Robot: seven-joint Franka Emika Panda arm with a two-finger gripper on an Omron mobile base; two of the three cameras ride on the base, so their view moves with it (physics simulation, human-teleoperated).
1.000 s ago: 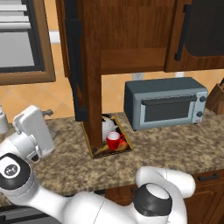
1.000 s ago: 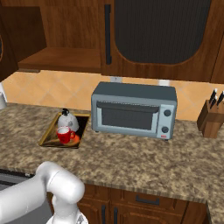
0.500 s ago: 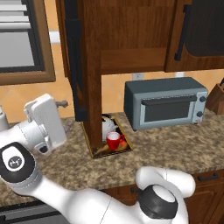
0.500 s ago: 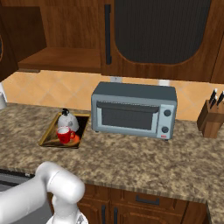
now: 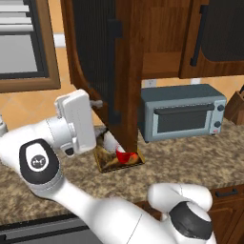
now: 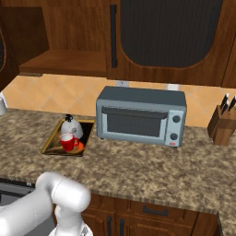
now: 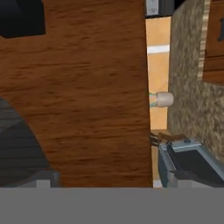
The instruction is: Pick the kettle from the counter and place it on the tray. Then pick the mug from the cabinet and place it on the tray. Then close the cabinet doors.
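Observation:
The yellow-rimmed tray (image 6: 50, 144) lies on the granite counter (image 6: 138, 170), left of the toaster oven. On the tray stand the squat white-grey kettle (image 6: 72, 127) and, just in front of it, the red mug (image 6: 68, 142). In the left base view the open left cabinet door (image 5: 128, 71) hides part of the tray (image 5: 107, 164); the mug (image 5: 125, 156) peeks out at the door's foot. My gripper (image 5: 98, 103) hangs left of that door, close to its black-panelled face, open and holding nothing. The hand view looks flat onto the door's wood (image 7: 96, 96). The right cabinet door (image 6: 166, 37) is shut. The cabinet shelf (image 6: 64, 62) is bare.
A grey toaster oven (image 6: 140, 115) stands right of the tray, under the cabinet. A knife block (image 6: 221, 125) sits at the counter's far right. A plain white cylinder (image 6: 2, 104) stands at the far left. Wooden drawer fronts (image 6: 152, 212) run below the counter.
My arm has swung right and up, bringing the hand from the counter's left end close to the open left door. Kettle, mug and tray have stayed put.

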